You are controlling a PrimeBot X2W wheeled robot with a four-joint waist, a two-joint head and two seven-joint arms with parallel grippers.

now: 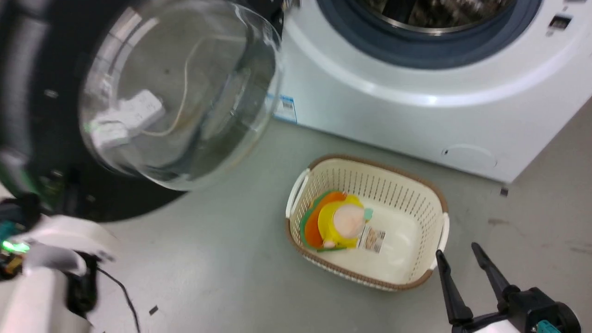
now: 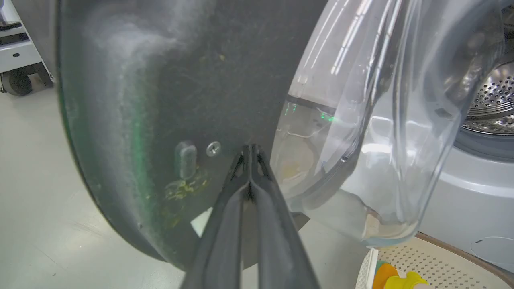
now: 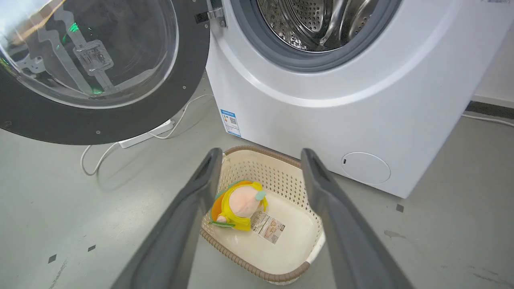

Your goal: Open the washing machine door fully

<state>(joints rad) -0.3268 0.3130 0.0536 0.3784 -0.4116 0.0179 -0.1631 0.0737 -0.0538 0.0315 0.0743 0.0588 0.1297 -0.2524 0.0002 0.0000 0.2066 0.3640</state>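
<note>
The washing machine door stands swung out to the left of the white washer, and its clear glass bowl bulges toward me. In the left wrist view my left gripper is shut, its joined tips against the inner face of the door's black rim, beside a screw and left of the glass bowl. My right gripper hangs open at the lower right, holding nothing. Its wrist view shows the door hinged at the washer's left edge and the open steel drum.
A cream basket with a yellow plush toy sits on the grey floor in front of the washer, between my right gripper's fingers in its wrist view. A white power strip with cable lies under the door. A round service flap is low on the washer.
</note>
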